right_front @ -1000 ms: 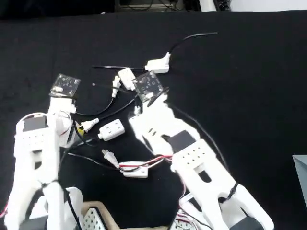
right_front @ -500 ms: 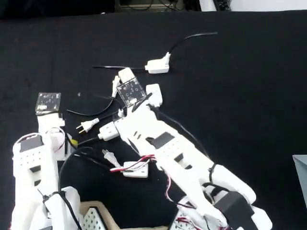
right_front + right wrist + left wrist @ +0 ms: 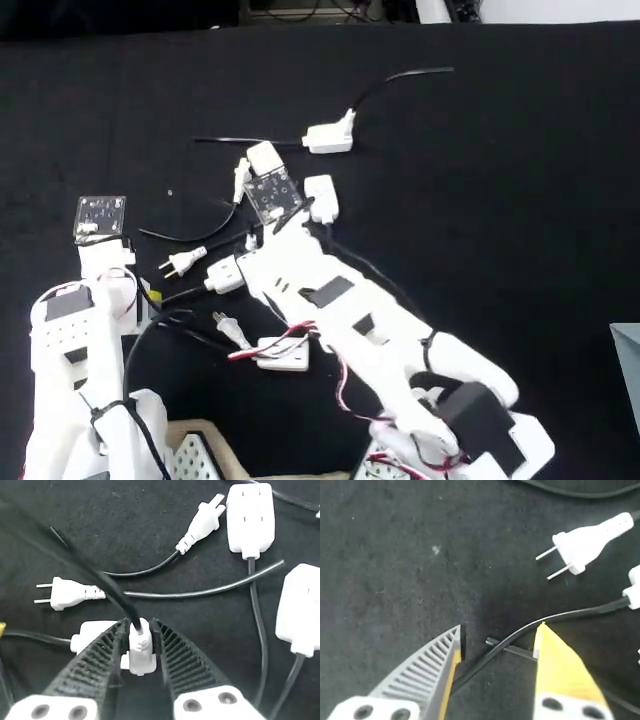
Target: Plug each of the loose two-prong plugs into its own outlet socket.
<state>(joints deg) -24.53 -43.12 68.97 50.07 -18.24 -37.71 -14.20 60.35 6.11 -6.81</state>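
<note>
Two claws over a scatter of cords, and by the look of it one plug is already seated in a socket. The right gripper is closed on a white plug, held snugly between its ribbed fingers, with the plug's black cord running out past the fingertips. A socket block lies just beside the claw's tip, close against the held plug. Whether the prongs have entered it cannot be made out. Farther beyond the claw, another plug rests unplugged near a socket strip.

The left gripper stands partly open, gripping nothing, its jaws astride a black cord on the dark table. A bare-pronged plug lies ahead of its tips, apart from them.

Judged from this, the work is in its early stage. One plug is in hand at a socket, and at least two more wait to be picked up and pushed home.
</note>
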